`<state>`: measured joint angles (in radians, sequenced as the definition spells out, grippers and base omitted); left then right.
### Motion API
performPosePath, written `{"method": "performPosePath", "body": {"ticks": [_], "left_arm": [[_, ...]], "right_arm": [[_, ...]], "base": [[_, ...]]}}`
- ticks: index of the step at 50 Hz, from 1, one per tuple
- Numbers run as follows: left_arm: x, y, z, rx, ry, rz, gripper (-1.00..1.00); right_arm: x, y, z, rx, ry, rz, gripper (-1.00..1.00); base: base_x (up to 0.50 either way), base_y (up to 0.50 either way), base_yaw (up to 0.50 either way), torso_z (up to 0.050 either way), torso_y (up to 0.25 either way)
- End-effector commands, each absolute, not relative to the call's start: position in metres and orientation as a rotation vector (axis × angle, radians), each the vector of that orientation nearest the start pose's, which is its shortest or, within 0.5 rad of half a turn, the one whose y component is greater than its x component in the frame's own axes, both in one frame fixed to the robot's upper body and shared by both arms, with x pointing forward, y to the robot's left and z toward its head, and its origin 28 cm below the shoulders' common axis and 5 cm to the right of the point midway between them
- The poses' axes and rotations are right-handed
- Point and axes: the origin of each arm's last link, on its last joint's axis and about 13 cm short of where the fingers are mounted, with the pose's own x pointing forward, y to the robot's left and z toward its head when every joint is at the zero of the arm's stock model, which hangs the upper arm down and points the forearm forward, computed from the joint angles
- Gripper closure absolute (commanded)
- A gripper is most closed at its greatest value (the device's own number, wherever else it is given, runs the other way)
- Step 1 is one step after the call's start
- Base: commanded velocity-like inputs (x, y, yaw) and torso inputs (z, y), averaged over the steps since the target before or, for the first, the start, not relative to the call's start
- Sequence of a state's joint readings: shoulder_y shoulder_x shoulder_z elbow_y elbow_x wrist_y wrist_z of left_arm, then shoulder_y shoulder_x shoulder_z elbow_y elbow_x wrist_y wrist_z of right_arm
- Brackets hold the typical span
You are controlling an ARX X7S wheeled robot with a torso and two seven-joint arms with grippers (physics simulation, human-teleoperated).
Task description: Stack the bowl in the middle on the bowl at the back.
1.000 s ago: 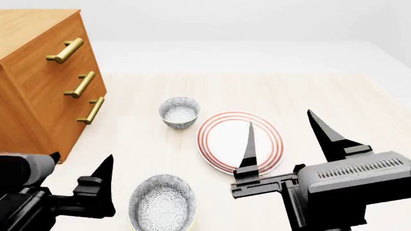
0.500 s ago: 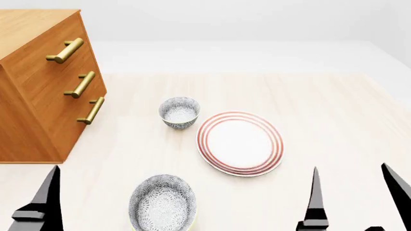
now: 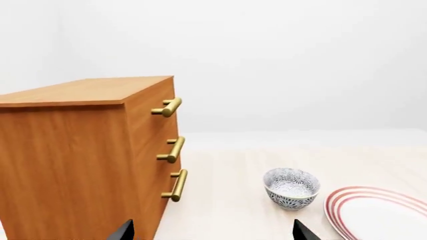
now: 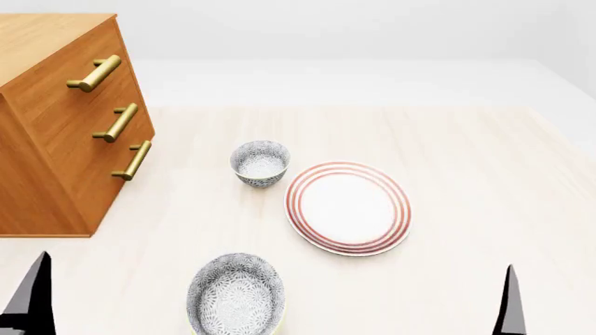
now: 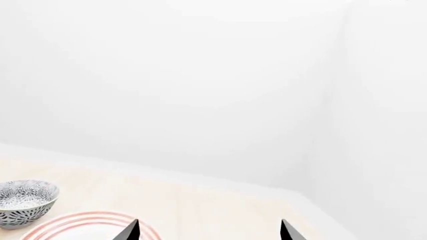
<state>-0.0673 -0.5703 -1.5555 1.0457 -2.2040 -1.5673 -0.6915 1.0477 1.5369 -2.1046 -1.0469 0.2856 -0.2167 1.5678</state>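
The left end effector (image 3: 211,234) has its two fingers spread wide and holds nothing. It sits low and pulled in close to the robot, with only its tips showing. Ahead of it and off to its left stands a wooden cupboard (image 4: 56,125) with three gold handles.

The middle bowl (image 4: 236,293) sits on the bench (image 4: 465,153) just to the right of the left end effector, between the two end effectors. I think this is the one to pick up, since it is the nearer bowl. A third bowl does not show.

The back bowl (image 4: 259,162) is far ahead of the left end effector and stands upright and empty, so another bowl can drop into it. A red-ringed plate (image 4: 347,207) lies beside it, ahead of the right end effector (image 5: 208,232) and to its left.

The right end effector is spread wide too, and empty. Nothing has been stacked yet.
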Motion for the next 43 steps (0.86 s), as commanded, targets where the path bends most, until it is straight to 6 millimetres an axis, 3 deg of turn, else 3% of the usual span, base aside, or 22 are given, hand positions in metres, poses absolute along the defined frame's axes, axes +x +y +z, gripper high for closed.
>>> {"method": "performPosePath", "body": {"ticks": [1, 18, 23, 28, 33, 36, 37, 38, 39, 40, 42, 43], "left_arm": [[0.051, 0.302, 0.210, 0.040, -0.061, 0.053, -1.00], [0.039, 0.310, 0.215, 0.066, -0.106, 0.088, -1.00], [0.038, 0.315, 0.226, 0.079, -0.143, 0.120, -1.00], [0.045, 0.318, 0.230, 0.111, -0.163, 0.155, -1.00], [0.065, 0.318, 0.234, 0.162, -0.176, 0.205, -1.00], [0.079, 0.317, 0.236, 0.159, -0.144, 0.224, -1.00], [0.084, 0.317, 0.236, 0.161, -0.140, 0.230, -1.00], [0.087, 0.317, 0.235, 0.162, -0.124, 0.233, -1.00], [0.091, 0.317, 0.235, 0.167, -0.114, 0.236, -1.00], [0.093, 0.317, 0.235, 0.170, -0.106, 0.238, -1.00], [0.098, 0.316, 0.236, 0.176, -0.093, 0.245, -1.00], [0.102, 0.316, 0.237, 0.182, -0.090, 0.250, -1.00]], "right_arm": [[0.058, -0.151, 0.170, -0.246, -0.257, -0.160, -1.00], [0.059, -0.152, 0.169, -0.262, -0.266, -0.161, -1.00], [0.061, -0.153, 0.170, -0.277, -0.289, -0.165, -1.00], [0.062, -0.153, 0.169, -0.291, -0.288, -0.171, -1.00], [0.060, -0.153, 0.169, -0.279, -0.269, -0.166, -1.00], [0.083, -0.153, 0.184, -0.250, -0.249, -0.154, -1.00], [0.088, -0.135, 0.185, -0.114, -0.136, -0.178, -1.00], [0.079, -0.155, 0.179, -0.263, 0.038, -0.213, -1.00], [0.076, -0.157, 0.175, -0.284, 0.222, -0.096, -1.00], [0.084, -0.142, 0.169, -0.323, 0.291, -0.135, -1.00], [0.095, -0.097, 0.165, -0.048, -0.010, 0.338, -1.00], [0.086, -0.124, 0.157, -0.240, 0.201, 0.128, -1.00]], "base": [[0.00, 0.00, 0.00, 0.000, 0.000], [0.00, 0.00, 0.00, 0.000, 0.000], [0.00, 0.00, 0.00, 0.000, 0.000], [0.00, 0.00, 0.00, 0.000, 0.000], [0.00, 0.00, 0.00, 0.000, 0.000], [0.00, 0.00, 0.00, 0.000, 0.000], [0.00, 0.00, 0.00, 0.000, 0.000], [0.00, 0.00, 0.00, 0.000, 0.000], [0.00, 0.00, 0.00, 0.000, 0.000], [0.00, 0.00, 0.00, 0.000, 0.000], [0.00, 0.00, 0.00, 0.000, 0.000], [0.00, 0.00, 0.00, 0.000, 0.000]]}}
